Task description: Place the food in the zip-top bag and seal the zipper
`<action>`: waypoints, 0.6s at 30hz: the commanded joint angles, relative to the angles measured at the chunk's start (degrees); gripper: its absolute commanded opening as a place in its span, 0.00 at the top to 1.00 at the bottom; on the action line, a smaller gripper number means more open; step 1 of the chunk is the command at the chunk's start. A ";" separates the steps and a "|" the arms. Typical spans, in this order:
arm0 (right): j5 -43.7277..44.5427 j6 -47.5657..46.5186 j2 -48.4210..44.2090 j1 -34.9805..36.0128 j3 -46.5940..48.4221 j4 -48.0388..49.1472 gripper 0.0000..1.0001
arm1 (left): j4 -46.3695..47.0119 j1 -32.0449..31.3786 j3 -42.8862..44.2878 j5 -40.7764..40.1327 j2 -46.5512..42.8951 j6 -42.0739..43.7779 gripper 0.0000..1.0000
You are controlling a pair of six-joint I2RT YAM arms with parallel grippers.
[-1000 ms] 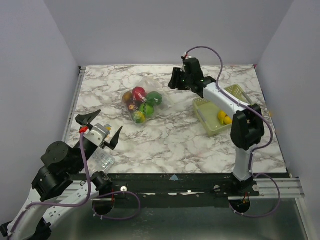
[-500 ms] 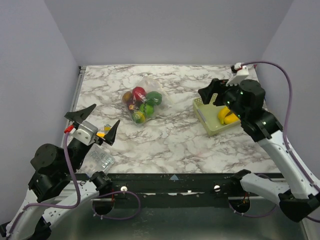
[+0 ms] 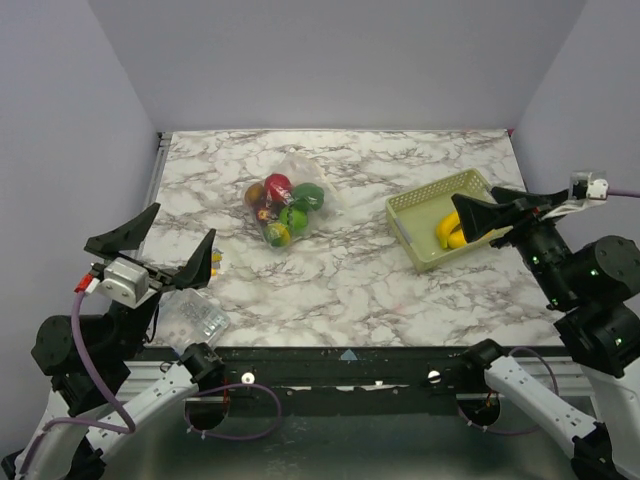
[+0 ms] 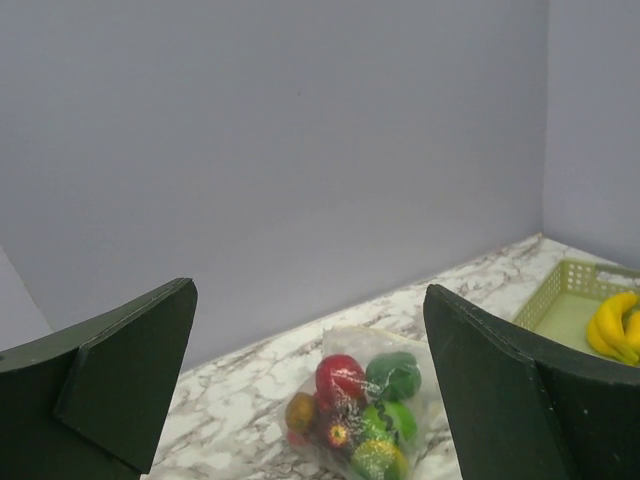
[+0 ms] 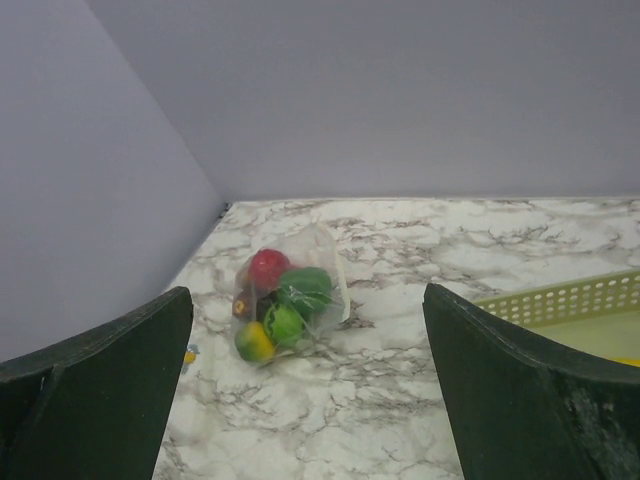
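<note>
Zip-top bag [image 3: 298,168] lies flat on the marble worktop [image 3: 350,280], left of centre, toward the back. Food [image 3: 278,187] is bunched inside: red, green and yellow pieces. Mouth sealed or not: cannot tell. Pale green basket [image 3: 430,190] sits to its right with yellow bananas [image 3: 447,233] in it. Left claw [image 4: 310,290] and right claw [image 5: 306,291] are both spread wide and hold nothing, raised at the near corners, well apart from the bag.

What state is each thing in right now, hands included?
Clear floppy plastic zip-top bag: lying down, filled; seal too faint to judge.
Glossy toy fruits and vegetables: inside the bag.
Pale green mesh basket: upright, holding yellow toy bananas.
Small crinkly clear packet: lying flat, untouched.
Left hand: open, empty.
Right hand: open, empty.
</note>
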 commanded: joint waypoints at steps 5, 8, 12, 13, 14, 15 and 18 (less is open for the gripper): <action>4.64 1.32 -5.46 0.26 3.47 -1.82 0.00 | 5.22 0.09 -1.46 -2.17 -3.52 3.02 0.01; 5.60 1.93 -6.68 0.33 4.23 -1.89 0.00 | 5.10 0.11 -1.27 -2.75 -4.04 3.92 0.01; 8.50 3.34 -7.68 0.32 4.17 -2.15 0.00 | 5.19 0.09 -1.28 -3.08 -4.54 4.67 0.01; 8.89 3.68 -7.93 0.31 4.03 -2.15 0.00 | 5.15 0.13 -1.28 -3.09 -4.62 4.69 0.01; 9.00 3.88 -8.14 0.32 3.95 -2.06 0.00 | 4.96 0.10 -1.28 -3.06 -4.68 4.76 0.01; 8.84 3.74 -8.46 0.29 3.66 -2.02 0.00 | 4.78 0.11 -1.28 -3.01 -4.72 4.78 0.01; 9.26 3.40 -9.18 0.33 2.89 -1.70 0.00 | 4.36 0.14 -1.37 -3.07 -4.91 4.78 0.01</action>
